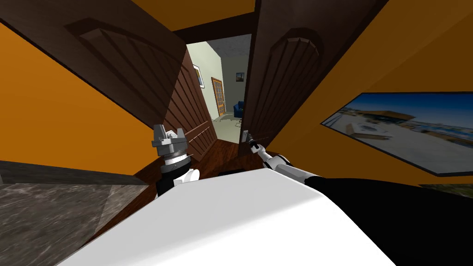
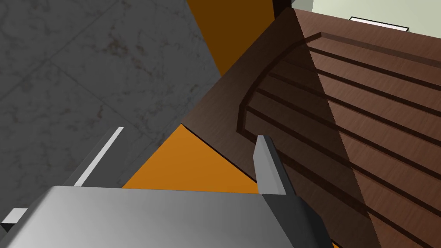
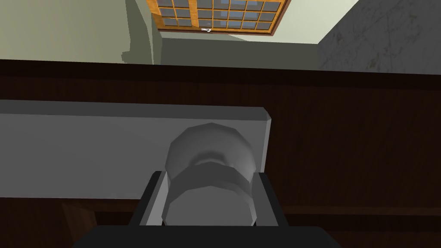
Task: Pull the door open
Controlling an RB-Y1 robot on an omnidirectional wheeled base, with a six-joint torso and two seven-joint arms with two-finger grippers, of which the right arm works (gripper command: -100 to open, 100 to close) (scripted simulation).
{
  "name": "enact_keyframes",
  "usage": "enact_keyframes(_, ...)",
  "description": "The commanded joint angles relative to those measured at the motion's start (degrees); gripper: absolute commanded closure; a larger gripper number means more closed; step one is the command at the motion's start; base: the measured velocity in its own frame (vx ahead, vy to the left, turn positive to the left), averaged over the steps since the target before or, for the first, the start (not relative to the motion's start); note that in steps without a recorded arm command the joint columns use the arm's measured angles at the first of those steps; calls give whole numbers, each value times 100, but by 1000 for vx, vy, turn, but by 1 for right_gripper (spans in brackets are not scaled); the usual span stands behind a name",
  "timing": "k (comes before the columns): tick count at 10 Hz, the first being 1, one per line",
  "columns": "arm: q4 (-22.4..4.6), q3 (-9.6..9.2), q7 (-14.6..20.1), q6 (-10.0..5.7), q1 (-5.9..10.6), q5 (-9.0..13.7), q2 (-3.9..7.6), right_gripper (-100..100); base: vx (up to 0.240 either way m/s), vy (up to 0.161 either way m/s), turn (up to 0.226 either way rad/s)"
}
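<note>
Right wrist view: knob (image 3: 209, 172) (between fingers (image 3: 154, 202))

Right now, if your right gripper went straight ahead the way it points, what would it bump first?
The right gripper is shut on the door knob, so the knob sits between its fingers. Straight behind that comes the grey plate on the dark brown door, very near, I think.

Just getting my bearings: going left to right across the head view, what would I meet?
Left claw → bright doorway gap → right claw gripping the door knob → wall picture.
</note>
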State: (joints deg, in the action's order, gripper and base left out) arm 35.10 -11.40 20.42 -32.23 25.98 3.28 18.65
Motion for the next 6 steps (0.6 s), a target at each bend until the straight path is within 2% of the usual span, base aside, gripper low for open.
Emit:
enact_keyframes(1,82,-145,125,-25,-18,-42,25,100,-168,-156,93)
enact_keyframes(4,122,-302,258,-65,-20,-87,65,100,-174,-115,64)
enact_keyframes(5,127,-260,225,-38,-21,-75,75,100,-73,-46,16)
enact_keyframes(6,155,-382,318,-72,-41,-113,99,100,-100,-75,27)
